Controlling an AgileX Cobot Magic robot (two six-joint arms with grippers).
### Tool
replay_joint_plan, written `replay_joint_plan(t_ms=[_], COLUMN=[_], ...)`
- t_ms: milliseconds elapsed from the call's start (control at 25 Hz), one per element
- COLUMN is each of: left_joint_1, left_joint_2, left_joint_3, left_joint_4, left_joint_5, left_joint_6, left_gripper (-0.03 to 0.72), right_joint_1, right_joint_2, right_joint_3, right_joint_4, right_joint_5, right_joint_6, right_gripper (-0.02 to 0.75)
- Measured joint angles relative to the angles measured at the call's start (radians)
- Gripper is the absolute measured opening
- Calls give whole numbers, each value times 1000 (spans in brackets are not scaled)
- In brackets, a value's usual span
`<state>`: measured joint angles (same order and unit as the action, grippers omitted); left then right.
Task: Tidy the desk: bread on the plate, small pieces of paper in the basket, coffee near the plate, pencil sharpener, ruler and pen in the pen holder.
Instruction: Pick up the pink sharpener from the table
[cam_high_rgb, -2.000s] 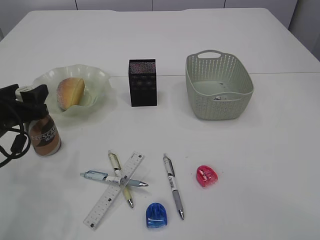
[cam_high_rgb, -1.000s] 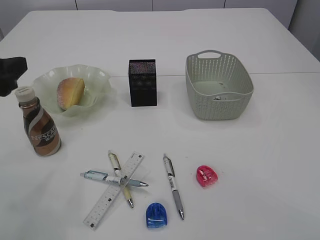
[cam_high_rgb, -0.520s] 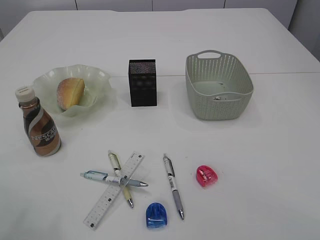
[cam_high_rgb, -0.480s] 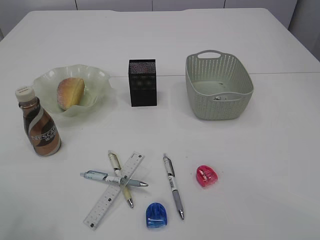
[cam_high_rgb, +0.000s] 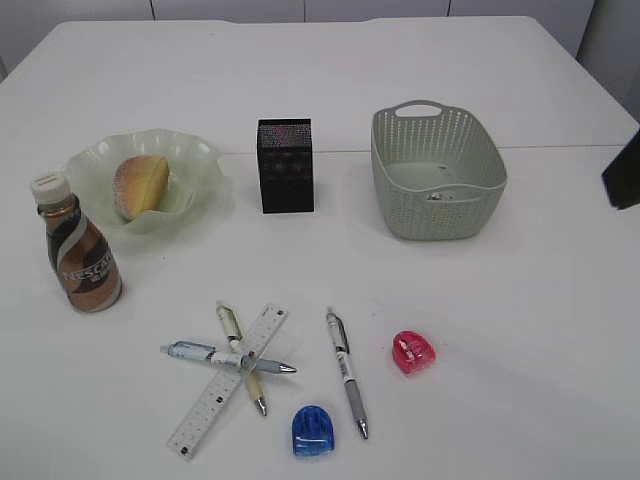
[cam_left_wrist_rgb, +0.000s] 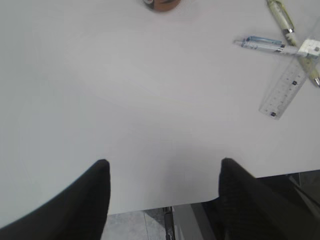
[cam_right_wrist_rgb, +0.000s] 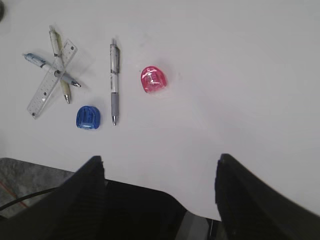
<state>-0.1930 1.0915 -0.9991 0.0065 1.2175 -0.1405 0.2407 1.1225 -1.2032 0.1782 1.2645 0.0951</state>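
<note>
Two claws are mine, and both stand wide apart and hold nothing: the left claw (cam_left_wrist_rgb: 162, 172) hovers over the bare near edge of the counter (cam_high_rgb: 520, 330), the right claw (cam_right_wrist_rgb: 159, 167) over its near edge too. Taking the pen holder (cam_high_rgb: 286, 165) as my mark: the bread (cam_high_rgb: 140, 185) already lies in the plate (cam_high_rgb: 200, 160) to its left, the coffee (cam_high_rgb: 82, 250) stands further left and nearer me, just beside the plate, and the basket (cam_high_rgb: 438, 180) sits to its right. Left to do, I judge, is the stationery in front of the holder: the ruler (cam_high_rgb: 225, 385) crossed with a blue pen (cam_high_rgb: 225, 357) and a yellow pen (cam_high_rgb: 240, 355), a grey pen (cam_high_rgb: 346, 372) alone, a blue sharpener (cam_high_rgb: 314, 430) and a pink sharpener (cam_high_rgb: 413, 352). I would start with the lone grey pen or the pink sharpener, closing across the narrow width, and leave the crossed pile until I can lift its top piece cleanly. In the wide view my right arm is only a dark sliver at the frame's edge; the scraps in the basket are too small to name.
</note>
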Motion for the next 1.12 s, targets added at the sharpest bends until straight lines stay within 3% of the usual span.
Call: replay_joint_plan(t_ms=[400,760,1120], left_joint_1=[0,0,0], left_joint_2=[0,-2,-3], left_joint_3=[0,0,0], left_joint_4=[29,30,30], left_joint_5=[17,17,17], left_joint_6=[-16,-24,-35], left_gripper=[497,497,497], right_joint_1=[25,40,159], right_joint_2=[294,479,633], right_joint_3=[0,0,-21], right_joint_4=[26,26,-123], right_joint_5=[-23,-145,-238], right_joint_6=[16,-61,-84], right_gripper=[505,485,456])
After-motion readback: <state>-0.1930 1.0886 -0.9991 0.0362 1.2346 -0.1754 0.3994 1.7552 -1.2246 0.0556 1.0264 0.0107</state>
